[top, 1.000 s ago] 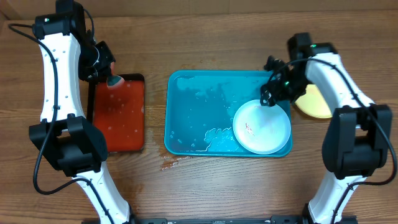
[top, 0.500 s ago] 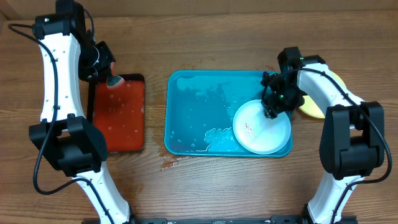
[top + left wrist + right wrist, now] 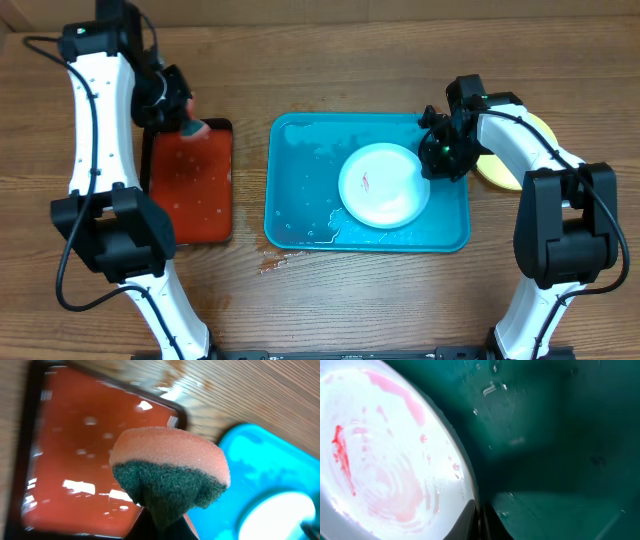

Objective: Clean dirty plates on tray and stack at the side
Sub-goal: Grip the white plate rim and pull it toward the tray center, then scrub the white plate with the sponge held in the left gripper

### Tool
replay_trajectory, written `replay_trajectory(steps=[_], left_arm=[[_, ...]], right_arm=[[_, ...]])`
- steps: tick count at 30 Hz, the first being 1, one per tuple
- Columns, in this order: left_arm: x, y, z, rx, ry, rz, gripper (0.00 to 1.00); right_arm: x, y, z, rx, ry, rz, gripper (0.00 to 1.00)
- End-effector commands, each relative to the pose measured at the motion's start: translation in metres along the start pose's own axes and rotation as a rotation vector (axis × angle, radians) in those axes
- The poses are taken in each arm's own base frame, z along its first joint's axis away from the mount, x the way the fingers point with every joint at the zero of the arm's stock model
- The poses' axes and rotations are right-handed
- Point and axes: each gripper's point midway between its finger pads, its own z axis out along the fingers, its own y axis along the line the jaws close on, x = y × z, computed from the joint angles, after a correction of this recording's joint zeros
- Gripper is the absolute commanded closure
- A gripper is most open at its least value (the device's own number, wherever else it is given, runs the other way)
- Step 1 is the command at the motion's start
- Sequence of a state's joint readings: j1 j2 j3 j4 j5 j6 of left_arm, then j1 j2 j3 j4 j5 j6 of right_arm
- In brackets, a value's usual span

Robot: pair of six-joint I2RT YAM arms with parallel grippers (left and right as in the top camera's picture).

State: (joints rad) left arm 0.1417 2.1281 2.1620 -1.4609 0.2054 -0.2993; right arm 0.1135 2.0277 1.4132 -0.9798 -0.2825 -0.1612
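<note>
One dirty plate, white with a small red smear, lies over the middle of the blue tray. My right gripper is shut on the plate's right rim. In the right wrist view its fingers pinch the rim, one on the smeared white face of the plate, one under it. My left gripper is shut on a sponge over the top corner of the red tray. The left wrist view shows the sponge, orange on top and green below, pinched at its lower end.
A yellow-green rimmed plate rests on the table just right of the blue tray, partly under my right arm. The blue tray's floor is wet with suds. A small wet patch marks the wood below the tray's lower-left corner.
My right gripper came down onto the plate's right rim and shut on it. Before the gripper shut, the plate shifted left, from the tray's lower-right corner toward its middle. The left arm barely moved.
</note>
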Motion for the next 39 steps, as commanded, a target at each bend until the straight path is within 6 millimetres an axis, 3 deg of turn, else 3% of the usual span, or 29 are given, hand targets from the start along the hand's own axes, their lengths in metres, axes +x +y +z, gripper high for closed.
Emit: replay_trajectory(steps=[1,2,3,6,10,12,19,27,32,39], left_arm=[[0.017,-0.042,0.003,0.106,0.041,0.142,0.96],[0.02,-0.048,0.005,0.106,0.045,0.157,0.96],[0.024,-0.055,0.006,0.108,0.05,0.174,0.96],[0.038,-0.078,0.011,0.112,0.067,0.235,0.96],[0.058,-0.106,0.016,0.118,0.09,0.306,0.96],[0.069,-0.123,0.019,0.123,0.097,0.35,0.96],[0.105,-0.171,0.029,0.144,0.11,0.452,0.96],[0.141,-0.212,0.059,0.15,0.149,0.557,0.96],[0.154,-0.229,0.093,0.137,0.181,0.526,0.96],[0.173,-0.237,0.149,0.102,0.251,0.548,0.96]], right_arm=[[-0.007,0.019,0.001,-0.079,-0.024,0.138,0.89],[-0.009,0.02,0.001,-0.08,-0.029,0.146,0.74],[-0.009,0.021,0.002,-0.079,-0.03,0.15,0.66],[-0.007,0.025,0.003,-0.074,-0.018,0.144,0.57],[0.003,0.017,0.005,-0.01,0.019,0.166,0.57],[0.007,0.01,0.004,0.033,0.031,0.209,0.59],[0.003,0.01,0.005,0.034,0.015,0.23,0.96],[0.001,0.011,0.008,0.022,0.002,0.248,0.96],[0.0,0.014,0.013,-0.007,-0.01,0.274,0.96],[0.001,0.013,0.017,-0.007,-0.013,0.297,0.96]])
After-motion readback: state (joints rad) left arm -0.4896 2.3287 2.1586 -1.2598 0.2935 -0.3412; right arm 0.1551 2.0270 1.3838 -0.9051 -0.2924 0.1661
